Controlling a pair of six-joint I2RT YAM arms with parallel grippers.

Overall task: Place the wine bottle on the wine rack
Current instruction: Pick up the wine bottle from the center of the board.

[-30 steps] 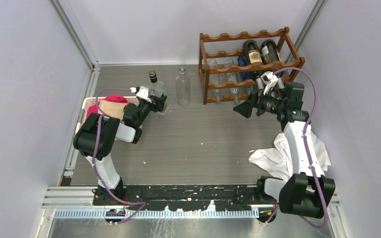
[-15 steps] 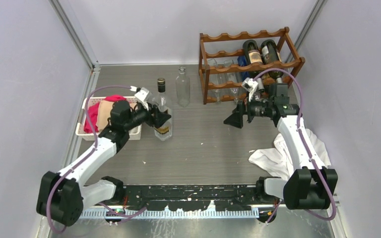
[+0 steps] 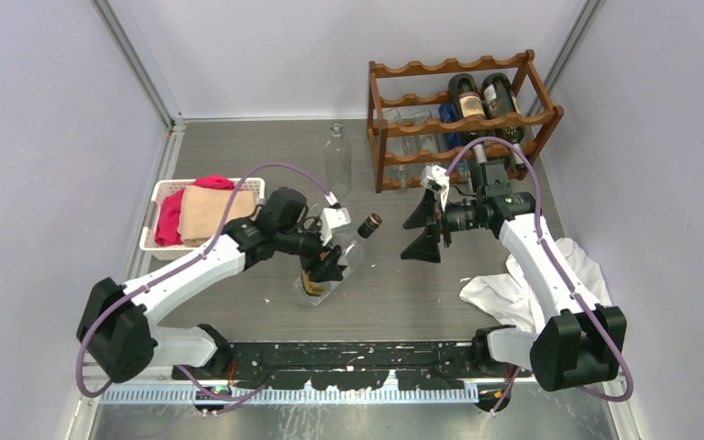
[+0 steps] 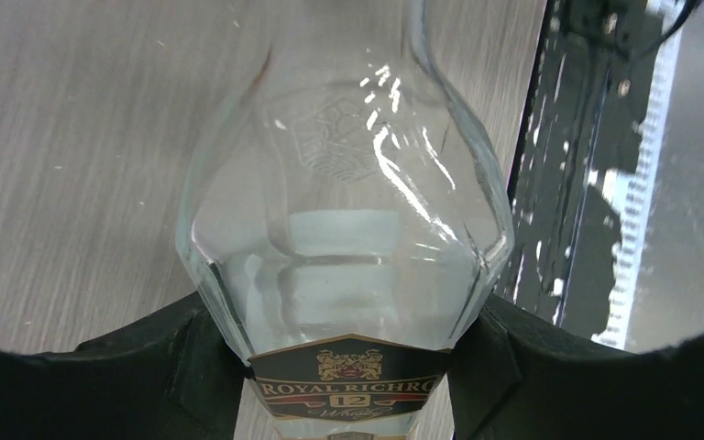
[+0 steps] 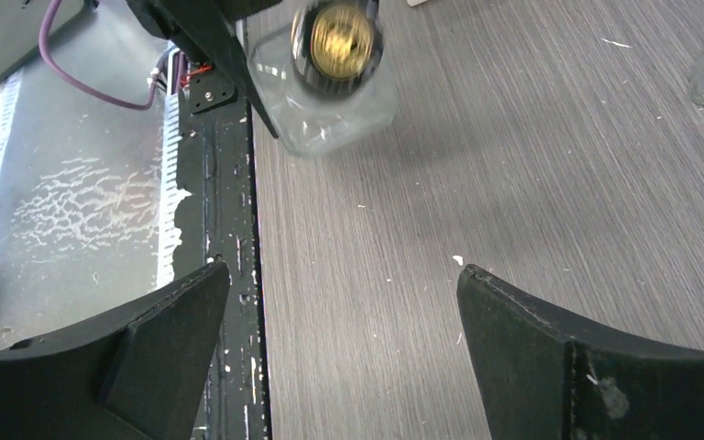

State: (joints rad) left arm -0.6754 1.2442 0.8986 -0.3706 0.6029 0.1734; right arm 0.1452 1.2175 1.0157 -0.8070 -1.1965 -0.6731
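Position of wine bottle (image 3: pixel 335 259) (clear faceted glass, dark label with gold lettering, dark cap with gold top): mid-table over the grey wood-grain table (image 3: pixel 403 302), tilted well over, neck and cap toward the right arm, base toward the near edge. Base clear of the table or just touching: cannot tell. Not on the reddish-brown wooden wine rack (image 3: pixel 449 66) with scalloped rails at the far right corner; well apart from it.

Left gripper (image 3: pixel 323 266): clamped across the body at label height, black fingers (image 4: pixel 147 367) pressed on either flank in the wrist view. Right gripper (image 3: pixel 416 236): jaws spread wide, nothing between them, facing the cap end-on, near but apart.

Handling, judged: rigid, smooth, slippery glass. No liquid visible, so probably moderate weight, mostly in the thick base. Fragile against table or rack rails. Poor purchase on the sloped shoulders; better on the flat flanks at the label or the straight neck below the cap. Likely a handover: take by the neck with the right gripper, close firmly before any release by the left.

Rack: two dark glass bottles (image 3: pixel 481 92) lying on the middle tier, right side. Free scallops on the top tier, judged usable.
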